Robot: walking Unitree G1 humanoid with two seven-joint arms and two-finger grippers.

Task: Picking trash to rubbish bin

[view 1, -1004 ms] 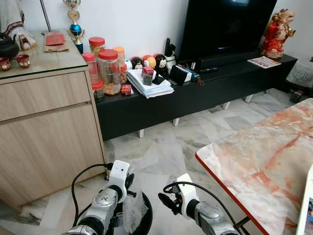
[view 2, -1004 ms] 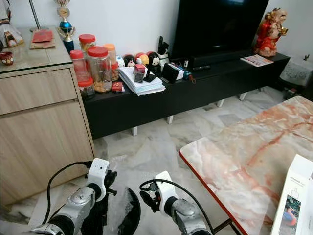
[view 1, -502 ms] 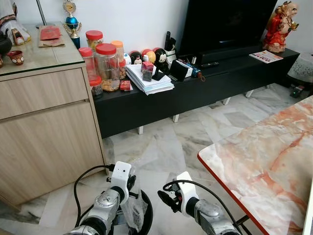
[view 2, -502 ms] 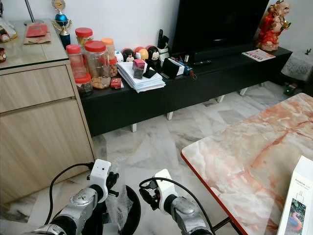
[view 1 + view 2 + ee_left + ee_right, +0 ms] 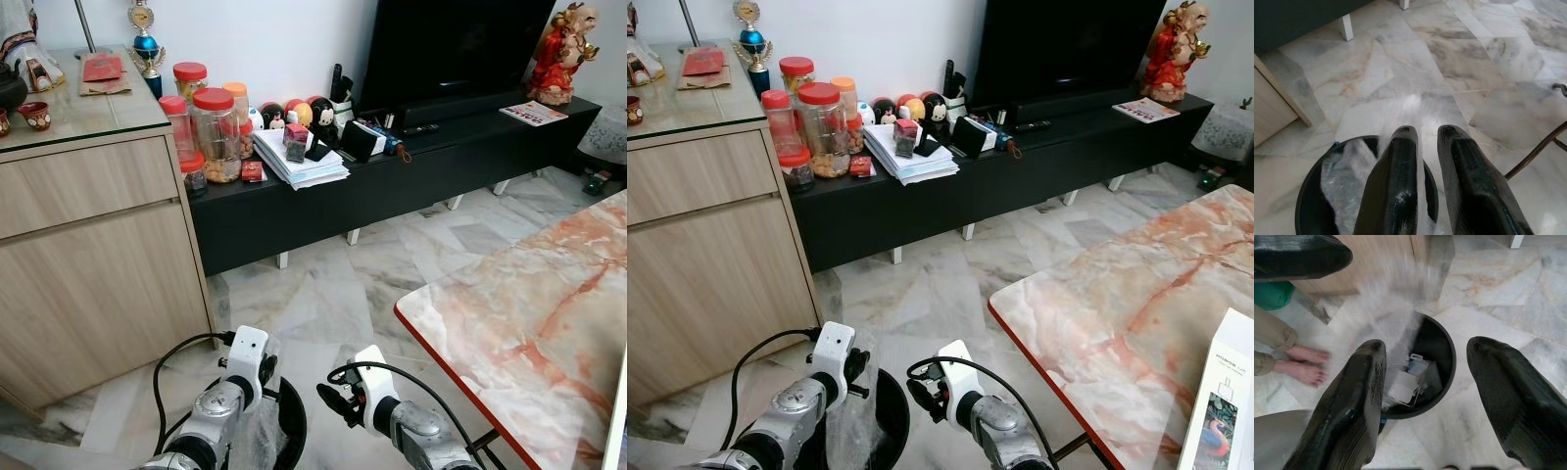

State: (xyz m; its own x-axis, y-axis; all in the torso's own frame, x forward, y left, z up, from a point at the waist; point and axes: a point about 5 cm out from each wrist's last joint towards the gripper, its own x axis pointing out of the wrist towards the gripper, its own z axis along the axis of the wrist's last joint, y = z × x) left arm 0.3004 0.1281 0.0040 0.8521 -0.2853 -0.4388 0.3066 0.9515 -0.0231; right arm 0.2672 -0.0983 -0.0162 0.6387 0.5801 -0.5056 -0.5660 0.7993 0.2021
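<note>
- Our left gripper (image 5: 1422, 134) is pinched on the clear plastic wrapper (image 5: 1347, 171) over the black rubbish bin (image 5: 1437, 340).
- Our right gripper (image 5: 1425, 377) hovers spread wide, just right of it.

You hold both silver arms low and forward, your left gripper (image 5: 1421, 142) with its two black fingers (image 5: 1393, 186) nearly together, pinching a thin clear sheet between them, and your right gripper (image 5: 1425, 382) beside it with its fingers (image 5: 1354, 401) spread wide.

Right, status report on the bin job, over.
Left gripper shut on clear plastic wrap over black bin. Right gripper open, empty. Person's bare feet beside bin.
</note>
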